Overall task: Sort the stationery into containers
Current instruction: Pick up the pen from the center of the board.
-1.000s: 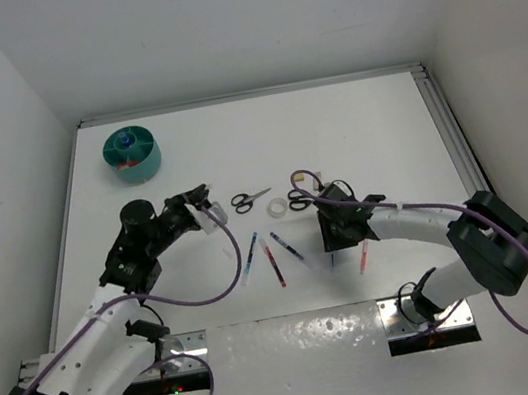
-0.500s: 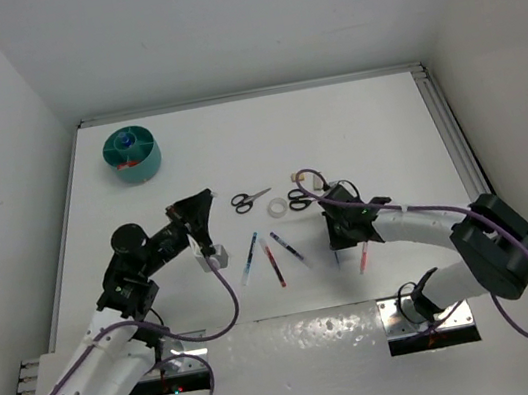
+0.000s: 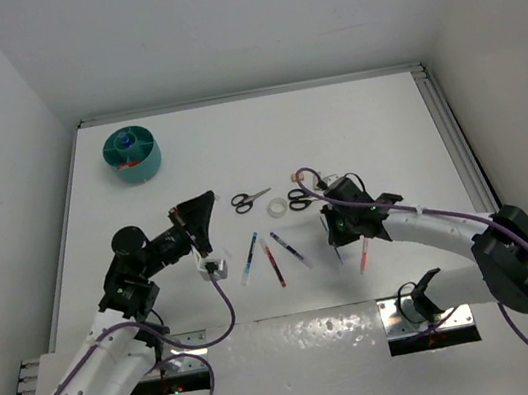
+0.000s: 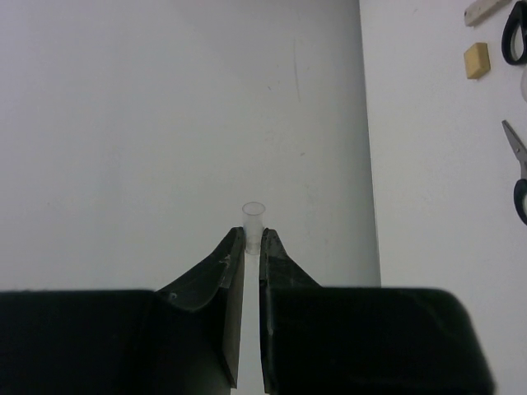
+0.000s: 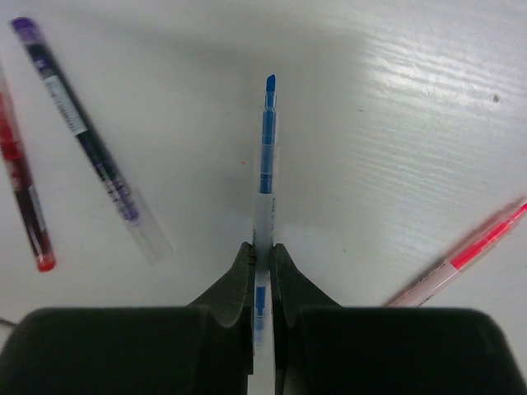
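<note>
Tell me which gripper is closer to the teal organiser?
Left. The left gripper hangs right of the teal organiser, toward the near edge; the right gripper, holding a blue pen, is farther right.

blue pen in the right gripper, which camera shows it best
The right wrist view: the blue pen runs up mid-frame, pinched in the right gripper. The top external view shows only a small blue sliver under that gripper; the left wrist view misses it.
</note>
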Tool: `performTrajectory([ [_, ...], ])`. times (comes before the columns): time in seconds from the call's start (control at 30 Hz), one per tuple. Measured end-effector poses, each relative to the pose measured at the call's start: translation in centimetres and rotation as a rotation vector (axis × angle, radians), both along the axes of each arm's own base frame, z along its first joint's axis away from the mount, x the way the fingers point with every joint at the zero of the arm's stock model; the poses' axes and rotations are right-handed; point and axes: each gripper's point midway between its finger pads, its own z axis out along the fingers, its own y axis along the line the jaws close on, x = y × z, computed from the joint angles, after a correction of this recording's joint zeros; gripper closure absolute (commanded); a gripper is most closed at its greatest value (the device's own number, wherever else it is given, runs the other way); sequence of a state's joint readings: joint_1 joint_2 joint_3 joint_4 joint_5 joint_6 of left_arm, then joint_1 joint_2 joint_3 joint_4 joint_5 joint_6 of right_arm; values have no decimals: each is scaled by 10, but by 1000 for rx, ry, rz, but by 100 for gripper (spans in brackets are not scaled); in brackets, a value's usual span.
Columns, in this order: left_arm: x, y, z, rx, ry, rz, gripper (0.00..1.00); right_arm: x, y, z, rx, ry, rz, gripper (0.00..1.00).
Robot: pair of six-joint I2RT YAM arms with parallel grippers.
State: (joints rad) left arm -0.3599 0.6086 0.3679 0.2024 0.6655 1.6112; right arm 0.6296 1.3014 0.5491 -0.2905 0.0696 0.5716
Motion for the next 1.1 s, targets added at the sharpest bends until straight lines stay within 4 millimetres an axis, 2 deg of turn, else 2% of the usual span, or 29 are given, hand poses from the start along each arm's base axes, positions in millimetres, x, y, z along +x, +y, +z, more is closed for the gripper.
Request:
performTrajectory([
  [0.23, 7, 4, -1, 56, -63, 13, 100, 22, 21, 55, 77, -85, 164, 100],
  [0.43, 8, 4, 0, 84, -104, 6, 100, 21, 38, 96, 143, -92, 322, 100],
  [0.53, 8, 2, -2, 108, -130, -5, 100, 22, 55, 126, 195, -98, 385, 100],
  [0.6, 9, 1, -4, 121, -136, -15, 100, 25, 72, 150, 227, -133, 435, 100],
  [0.73, 7, -3, -7, 146, -157, -40, 100, 20, 106, 185, 287, -182, 531, 100],
  [0.83, 5, -5, -8, 158, -168, -58, 100, 14, 124, 196, 324, -188, 575, 100],
  [1.1, 3, -6, -8, 173, -179, -70, 100, 5, 144, 202, 369, -150, 614, 100],
])
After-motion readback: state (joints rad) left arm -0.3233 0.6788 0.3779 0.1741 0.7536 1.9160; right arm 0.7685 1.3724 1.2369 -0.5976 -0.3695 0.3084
